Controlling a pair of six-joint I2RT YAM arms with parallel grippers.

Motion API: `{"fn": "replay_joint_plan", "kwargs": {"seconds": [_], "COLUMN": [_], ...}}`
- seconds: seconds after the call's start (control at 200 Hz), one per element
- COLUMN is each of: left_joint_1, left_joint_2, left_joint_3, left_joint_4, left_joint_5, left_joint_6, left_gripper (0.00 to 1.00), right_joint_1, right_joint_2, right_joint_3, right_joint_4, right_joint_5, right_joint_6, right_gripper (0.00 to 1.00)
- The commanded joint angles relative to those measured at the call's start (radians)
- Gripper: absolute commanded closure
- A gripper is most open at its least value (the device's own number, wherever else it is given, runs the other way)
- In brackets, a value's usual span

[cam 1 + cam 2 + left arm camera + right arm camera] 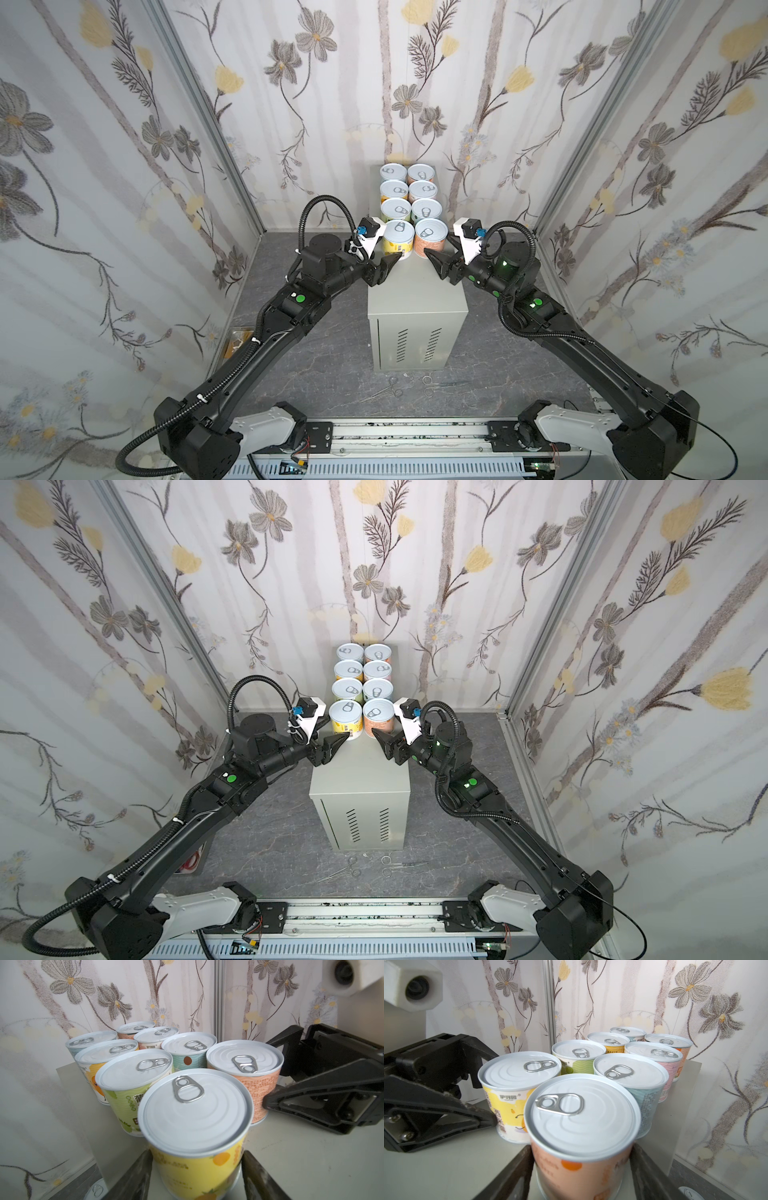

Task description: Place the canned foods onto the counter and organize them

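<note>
Canned foods [396, 210] stand upright on the far part of the grey bench [415, 299]: eight tins in two columns of four, close together, pull-tab lids up.

On the left, the left arm [266, 332] rises from the rail at the near edge, slanting inward, elbow bent, forearm about level with the bench top. The left hand [395, 259] points rightward and is closed on the yellow can [398, 241], the nearest tin of the left column. In the left wrist view its fingers [139, 1174] press both sides of that can's lower body. In both top views only the near finger shows; the far one is hidden behind the tin. A further lid [96, 1190] shows at the edge of the left wrist view, below the bench top, cut off, its label unseen.

Close beside the yellow can stands the peach can [431, 239], nearest of the right column. The right hand [431, 257] points leftward at the same height and grips it low down: in the right wrist view the fingers [519, 1176] lie against both its sides, and the label there is blurred. The right arm [582, 345] mirrors the left. Another lid [688, 1193] sits on the dark floor [332, 332], cropped by the frame.
</note>
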Motion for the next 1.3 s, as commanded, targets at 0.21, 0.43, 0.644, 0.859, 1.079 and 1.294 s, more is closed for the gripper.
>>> {"fn": "replay_joint_plan", "kwargs": {"seconds": [0.21, 0.43, 0.644, 0.859, 1.079, 1.294], "left_joint_1": [0.001, 0.001, 0.003, 0.003, 0.003, 0.003], "left_joint_2": [0.005, 0.006, 0.009, 0.014, 0.018, 0.018], "left_joint_3": [0.005, 0.001, 0.003, 0.003, 0.005, 0.005], "left_joint_4": [0.036, 0.036, 0.036, 0.041, 0.041, 0.038], "left_joint_5": [-0.022, -0.026, -0.025, -0.005, 0.012, 0.016], "left_joint_6": [0.006, 0.006, 0.006, 0.005, 0.004, 0.002], "left_gripper": [0.33, 0.33, 0.33, 0.33, 0.34, 0.34], "right_joint_1": [0.001, 0.001, 0.002, 0.001, 0.0, -0.001], "right_joint_2": [0.013, 0.016, 0.016, 0.016, 0.018, 0.019], "right_joint_3": [-0.003, -0.002, -0.003, -0.004, -0.004, -0.005], "right_joint_4": [-0.03, -0.032, -0.037, -0.04, -0.044, -0.043], "right_joint_5": [-0.007, -0.007, 0.002, 0.01, 0.014, 0.019], "right_joint_6": [-0.013, -0.013, -0.015, -0.015, -0.016, -0.018], "right_gripper": [0.29, 0.29, 0.28, 0.28, 0.28, 0.28]}}
